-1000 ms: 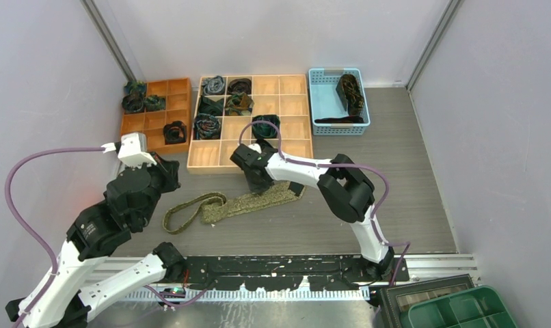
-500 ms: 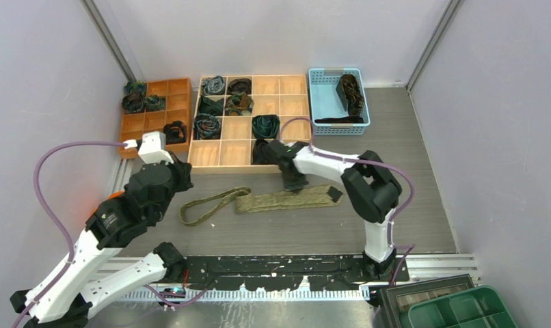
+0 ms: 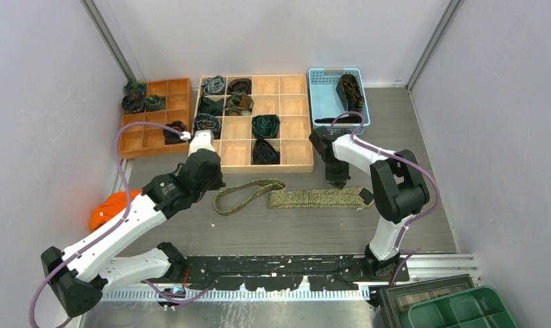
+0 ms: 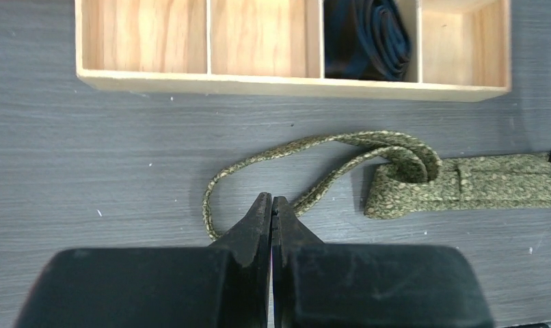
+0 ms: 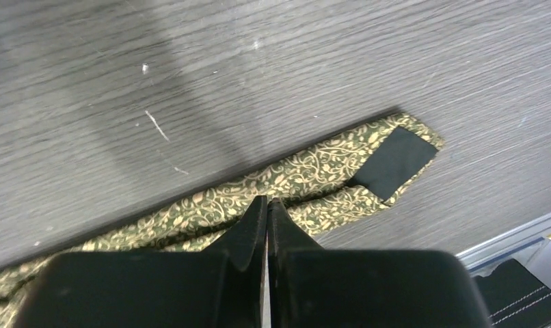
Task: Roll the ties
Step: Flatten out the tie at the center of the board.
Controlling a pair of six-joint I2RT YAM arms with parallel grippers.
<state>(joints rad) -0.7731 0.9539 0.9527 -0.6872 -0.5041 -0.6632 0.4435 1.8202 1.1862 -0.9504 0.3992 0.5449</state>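
Top external view shows us the olive-gold tie [image 3: 314, 198] flat on the table [image 3: 293, 232], at 6 o'clock of the wooden tray [image 3: 259, 169]. Its wide end points to 3 o'clock and its narrow end bends into a loop toward 9 o'clock. We see the left arm stretched from its base toward 1 o'clock, with the wrist beside the near left corner of the tray. The left gripper [image 4: 271, 199] has its fingers pressed together with nothing between them, just at 10 o'clock of the loop. The right arm is folded at the elbow, and its forearm goes toward 10 o'clock. The right gripper [image 5: 266, 199] points down over the wide end, its fingers also closed tip to tip. We cannot tell if they touch the cloth.
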